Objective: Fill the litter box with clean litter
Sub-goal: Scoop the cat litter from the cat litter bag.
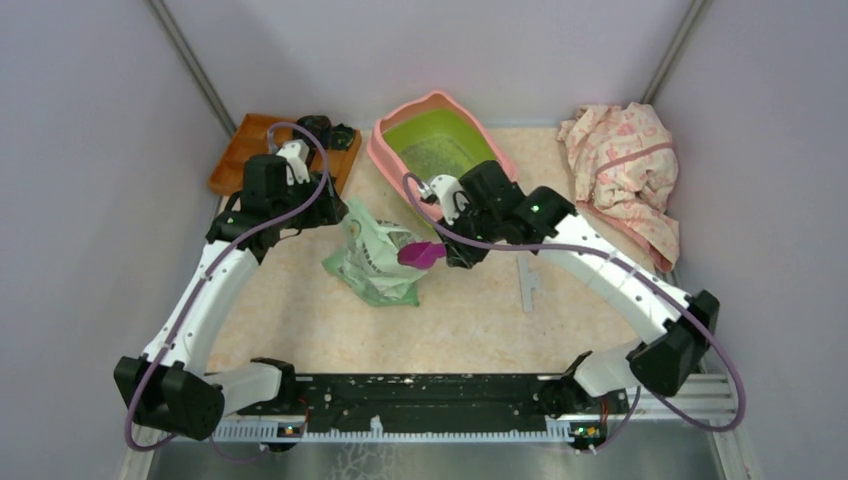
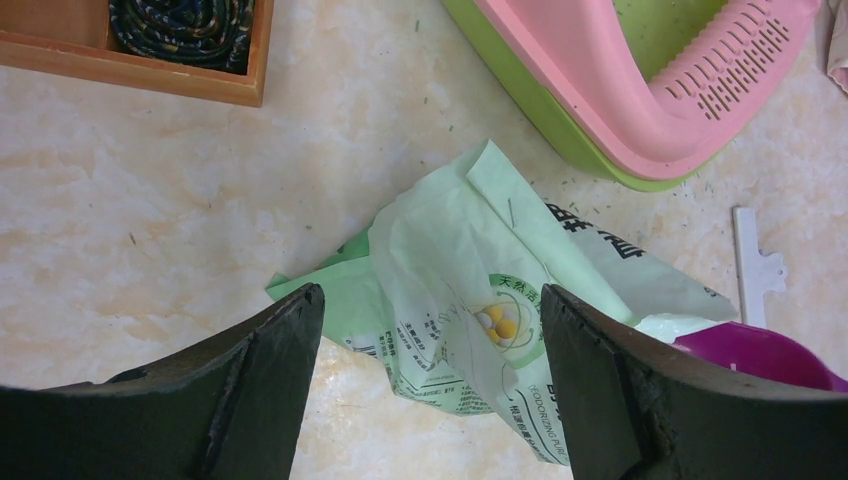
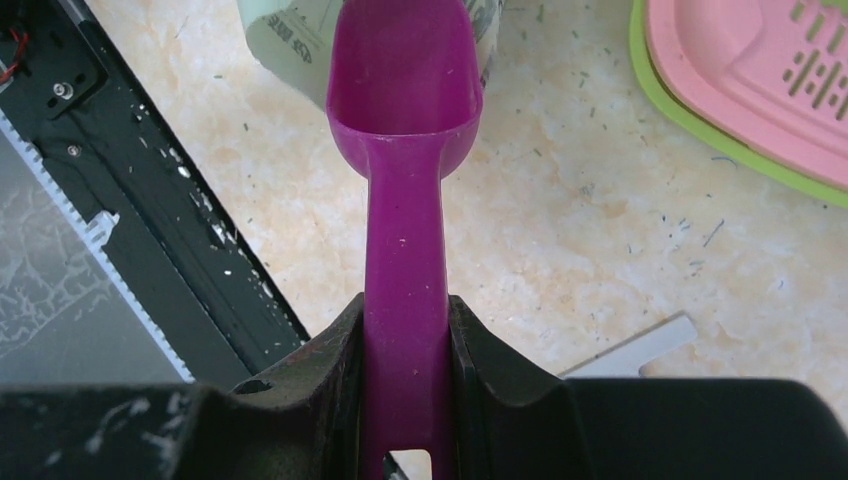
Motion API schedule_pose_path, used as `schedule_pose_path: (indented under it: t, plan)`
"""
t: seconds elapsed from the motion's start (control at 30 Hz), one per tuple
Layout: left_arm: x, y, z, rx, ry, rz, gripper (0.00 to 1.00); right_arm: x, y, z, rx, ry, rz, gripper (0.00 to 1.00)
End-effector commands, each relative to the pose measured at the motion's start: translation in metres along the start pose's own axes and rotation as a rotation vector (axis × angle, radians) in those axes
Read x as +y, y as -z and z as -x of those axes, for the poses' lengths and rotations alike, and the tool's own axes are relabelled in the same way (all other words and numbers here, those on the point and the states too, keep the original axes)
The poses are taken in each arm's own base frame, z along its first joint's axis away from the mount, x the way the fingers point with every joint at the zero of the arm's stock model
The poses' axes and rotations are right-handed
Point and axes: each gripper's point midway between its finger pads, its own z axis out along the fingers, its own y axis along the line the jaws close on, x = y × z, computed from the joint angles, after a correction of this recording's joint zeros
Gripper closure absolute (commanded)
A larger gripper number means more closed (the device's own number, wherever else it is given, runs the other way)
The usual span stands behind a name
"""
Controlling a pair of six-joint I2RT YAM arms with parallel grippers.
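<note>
Litter box (image 1: 381,150), upper centre: green basin, pink rim, sparse litter (image 1: 440,153) patch; near end hidden behind right arm (image 1: 560,228). Right gripper (image 3: 405,320) grasps purple scoop (image 3: 405,100); left gripper (image 2: 430,310) released.

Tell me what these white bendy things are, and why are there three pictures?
They are two robot arms, the left arm and the right arm, bolted to a table. One picture looks down from above. The other two come from small cameras on the wrists. The right arm's fingers pinch the handle of a purple scoop, which looks empty. The left arm's fingers are wide open above a pale green bag and hold nothing. Farther back sits the litter box, green with a pink rim, with some dark litter inside. There is also a wooden tray and a flowery cloth.
</note>
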Motion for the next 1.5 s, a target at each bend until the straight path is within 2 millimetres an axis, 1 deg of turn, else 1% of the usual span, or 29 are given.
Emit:
schedule_pose_path:
  t: [0.0,0.17,0.2,0.23,0.33,0.47,0.6,0.73,0.9,1.03,1.27,1.37,1.47]
  plan:
    - [-0.003,0.006,0.005,-0.028,-0.010,-0.011,0.15,0.006,-0.015,0.038,-0.037,0.088,-0.008,1.00]
    - [-0.002,0.005,0.002,-0.025,-0.009,-0.008,0.15,0.019,-0.043,0.041,0.067,0.133,-0.011,1.00]
    - [-0.002,0.005,0.001,-0.026,-0.010,-0.007,0.15,0.022,-0.045,0.044,0.081,0.141,-0.012,1.00]
    - [-0.001,0.005,0.000,-0.023,-0.009,-0.007,0.15,0.023,-0.048,0.042,0.109,0.146,-0.018,1.00]
    - [-0.001,0.005,-0.002,-0.022,-0.010,-0.008,0.15,0.023,-0.051,0.040,0.185,0.160,-0.052,1.00]
    - [-0.002,0.002,-0.005,-0.017,-0.008,-0.018,0.15,0.017,-0.056,0.039,0.286,0.185,-0.114,1.00]
    - [-0.002,0.002,-0.006,-0.017,-0.010,-0.018,0.15,0.018,-0.077,0.040,0.333,0.193,-0.108,1.00]
    - [0.000,0.003,-0.007,-0.018,-0.014,-0.011,0.15,0.023,-0.096,0.031,0.375,0.195,-0.072,1.00]
    - [0.002,0.001,-0.010,-0.009,-0.012,-0.004,0.15,0.036,-0.123,0.028,0.335,0.196,0.019,1.00]
    - [0.005,-0.001,-0.012,-0.005,-0.012,0.006,0.15,0.045,-0.148,0.026,0.275,0.180,0.072,1.00]
    - [0.005,-0.002,-0.011,-0.005,-0.012,0.009,0.15,0.054,-0.189,0.028,0.183,0.125,0.113,1.00]
    - [0.006,-0.001,-0.011,-0.006,-0.012,0.014,0.15,0.053,-0.202,0.025,0.154,0.112,0.115,1.00]
    - [0.007,0.000,-0.011,-0.007,-0.015,0.022,0.15,0.053,-0.208,0.026,0.092,0.114,0.112,1.00]
